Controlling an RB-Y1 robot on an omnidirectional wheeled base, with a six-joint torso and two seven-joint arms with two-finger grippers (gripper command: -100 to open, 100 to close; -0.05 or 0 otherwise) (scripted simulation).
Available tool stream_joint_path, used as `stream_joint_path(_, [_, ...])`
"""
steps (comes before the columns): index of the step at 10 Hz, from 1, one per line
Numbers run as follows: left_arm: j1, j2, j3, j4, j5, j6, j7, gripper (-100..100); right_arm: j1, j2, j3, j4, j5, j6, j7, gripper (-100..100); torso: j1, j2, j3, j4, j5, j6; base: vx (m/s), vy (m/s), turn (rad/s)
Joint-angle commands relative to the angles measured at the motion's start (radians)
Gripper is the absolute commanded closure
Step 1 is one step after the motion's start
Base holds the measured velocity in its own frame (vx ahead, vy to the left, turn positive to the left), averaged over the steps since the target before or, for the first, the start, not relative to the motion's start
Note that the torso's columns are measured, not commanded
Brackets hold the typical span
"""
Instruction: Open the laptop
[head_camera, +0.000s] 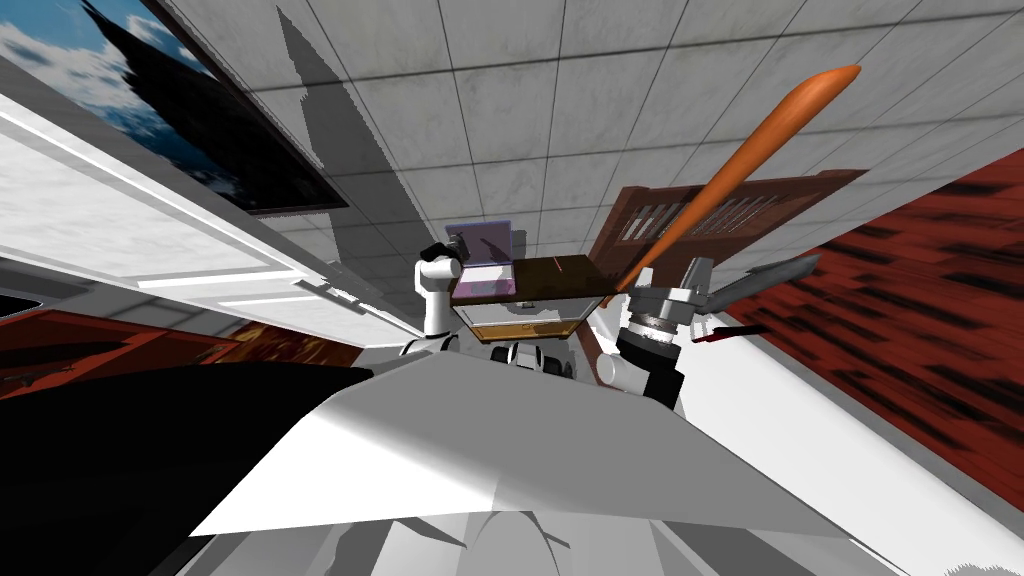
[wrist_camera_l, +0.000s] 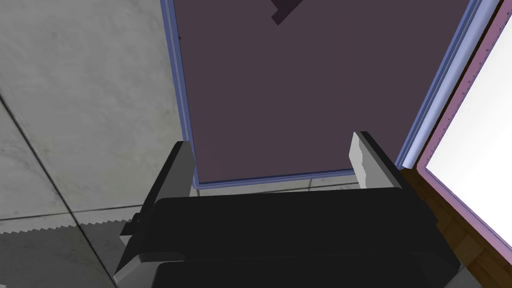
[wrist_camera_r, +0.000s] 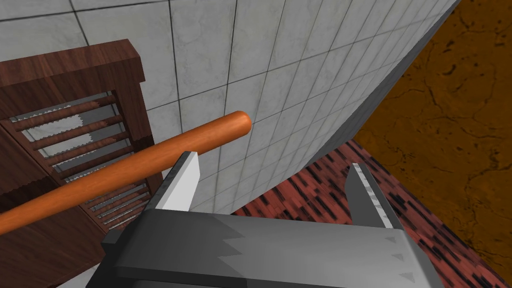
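left gripper (wrist_camera_l: 272, 165): spread wide, holding nothing, fingers (wrist_camera_l: 361, 159) just by the lid edge of the thin purple blue-rimmed laptop (wrist_camera_l: 310, 90), touching or not unclear | laptop: lid up, on the small brown wooden table (head_camera: 560, 283) | left arm (head_camera: 437, 300): stretched forward to the laptop | right gripper (wrist_camera_r: 275, 187): spread wide, empty, near the long round orange pole (wrist_camera_r: 125, 167)

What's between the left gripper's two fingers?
The dark, blue-rimmed laptop lid: its near edge sits between the left gripper's open fingers, in the left wrist view.
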Motion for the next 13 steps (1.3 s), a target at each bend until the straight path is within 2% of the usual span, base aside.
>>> stream_joint_path(1, [-0.051,0.006,0.013,0.023,-0.005,0.078,-0.012,-100,0.0,0.0,0.0,0.0,0.0,0.0,0.0,0,0.0,-0.001,0.0,0.0,0.0,0.0,0.019,-0.051,0.008])
stream_joint_path(2, [-0.051,0.006,0.013,0.023,-0.005,0.084,-0.012,-100,0.0,0.0,0.0,0.0,0.0,0.0,0.0,0,0.001,-0.001,0.0,0.0,0.0,0.0,0.008,-0.016,-0.001])
stream_joint_path(3, [-0.094,0.011,0.024,0.043,-0.01,0.125,-0.023,-100,0.0,0.0,0.0,0.0,0.0,0.0,0.0,0,0.003,0.0,0.0,0.0,0.001,0.0,0.014,-0.035,0.011])
stream_joint_path(4, [-0.094,0.011,0.024,0.043,-0.01,0.141,-0.023,-100,0.0,0.0,0.0,0.0,0.0,0.0,0.0,0,0.001,-0.001,0.0,0.0,0.0,0.0,0.018,-0.043,0.014])
stream_joint_path(5, [-0.136,0.017,0.033,0.064,-0.015,0.176,-0.034,-100,0.0,0.0,0.0,0.0,0.0,0.0,0.0,0,-0.001,-0.001,0.0,0.0,0.0,0.0,0.021,-0.047,0.022])
stream_joint_path(6, [-0.136,0.017,0.033,0.064,-0.015,0.197,-0.034,-100,0.0,0.0,0.0,0.0,0.0,0.0,0.0,0,-0.001,-0.001,-0.001,0.0,0.0,0.0,0.016,-0.048,0.012])
stream_joint_path(7, [-0.178,0.023,0.042,0.084,-0.02,0.228,-0.046,-100,0.0,0.0,0.0,0.0,0.0,0.0,0.0,0,-0.001,0.0,0.0,0.0,0.0,0.0,0.024,-0.056,0.024])
stream_joint_path(8, [-0.178,0.023,0.042,0.084,-0.02,0.252,-0.046,-100,0.0,0.0,0.0,0.0,0.0,0.0,0.0,0,-0.001,-0.001,-0.001,0.0,0.0,0.0,0.021,-0.049,0.013])
stream_joint_path(9, [-0.218,0.029,0.05,0.104,-0.026,0.283,-0.058,-100,0.0,0.0,0.0,0.0,0.0,0.0,0.0,0,0.0,0.0,0.0,0.0,0.0,0.0,0.017,-0.051,0.028])
stream_joint_path(10, [-0.218,0.029,0.05,0.104,-0.026,0.305,-0.058,-100,0.0,0.0,0.0,0.0,0.0,0.0,0.0,0,0.0,0.0,0.0,0.0,0.0,0.0,0.019,-0.046,0.016])
stream_joint_path(11, [-0.257,0.035,0.058,0.123,-0.032,0.334,-0.069,-100,0.0,0.0,0.0,0.0,0.0,0.0,0.0,0,0.001,0.0,0.0,0.0,0.0,0.0,0.021,-0.039,0.021])
stream_joint_path(12, [-0.257,0.035,0.058,0.123,-0.032,0.356,-0.069,-100,0.0,0.0,0.0,0.0,0.0,0.0,0.0,0,0.001,-0.001,0.0,0.0,0.0,0.0,0.021,-0.039,0.014])
stream_joint_path(13, [-0.295,0.041,0.065,0.141,-0.038,0.386,-0.081,-100,0.0,0.0,0.0,0.0,0.0,0.0,0.0,0,0.0,-0.001,0.0,0.0,0.0,0.0,0.028,-0.049,0.025])
